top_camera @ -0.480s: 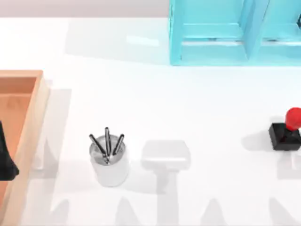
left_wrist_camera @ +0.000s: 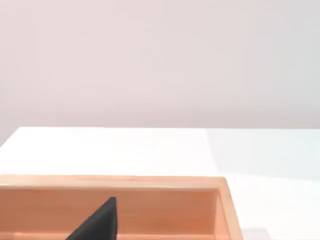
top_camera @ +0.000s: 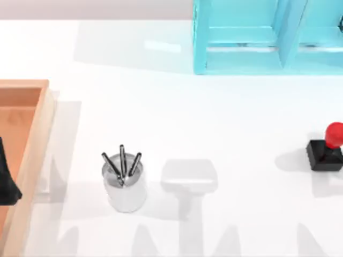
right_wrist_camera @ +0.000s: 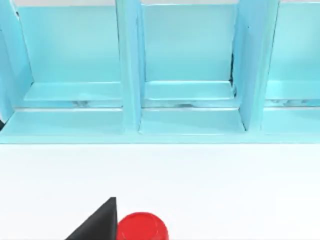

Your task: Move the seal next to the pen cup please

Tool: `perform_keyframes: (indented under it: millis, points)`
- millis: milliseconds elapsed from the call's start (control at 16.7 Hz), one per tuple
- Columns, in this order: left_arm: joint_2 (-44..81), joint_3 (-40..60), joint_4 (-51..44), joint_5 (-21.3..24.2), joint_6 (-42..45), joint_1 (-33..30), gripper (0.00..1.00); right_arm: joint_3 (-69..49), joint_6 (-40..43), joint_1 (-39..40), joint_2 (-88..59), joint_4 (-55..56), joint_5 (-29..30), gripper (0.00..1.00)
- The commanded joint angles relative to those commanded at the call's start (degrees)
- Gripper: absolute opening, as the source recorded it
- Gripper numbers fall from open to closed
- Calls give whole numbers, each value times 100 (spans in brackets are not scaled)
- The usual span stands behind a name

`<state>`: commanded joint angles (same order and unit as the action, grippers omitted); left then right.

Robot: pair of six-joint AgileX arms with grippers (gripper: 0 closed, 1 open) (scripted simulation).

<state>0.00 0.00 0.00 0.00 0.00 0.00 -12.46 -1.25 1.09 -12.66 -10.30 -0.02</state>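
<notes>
The seal (top_camera: 326, 149), a black square block with a glossy red ball knob, stands upright at the table's far right edge. In the right wrist view its red knob (right_wrist_camera: 142, 229) sits close beside a black part of my right gripper (right_wrist_camera: 100, 224). The pen cup (top_camera: 124, 182), a shiny silver cylinder with three dark pens, stands left of centre near the front, far from the seal. My left gripper (top_camera: 6, 182) is parked at the far left over the wooden tray, and a black part of it (left_wrist_camera: 100, 222) shows in the left wrist view.
A wooden tray (top_camera: 37, 134) lies along the left edge. A light blue shelf unit (top_camera: 241, 37) stands at the back right. A pale grey shadow lies just right of the pen cup. Bare white table stretches between the shadow and the seal.
The seal and cup stay where they were. The grey shadows along the table's front edge have slid slightly to the left.
</notes>
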Motion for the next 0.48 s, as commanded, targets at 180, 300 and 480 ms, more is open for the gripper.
perform_keyframes:
  millis: [180,300,480]
  points:
    - [0,0,0,0,0,0,100,-1283,-117,93,-1457,-997,9,100]
    - [0,0,0,0,0,0,100,-2237,-203,165,-2654,-1761,15,100]
    - [0,0,0,0,0,0,100,-3647,-335,282,-4458,-2970,16,100]
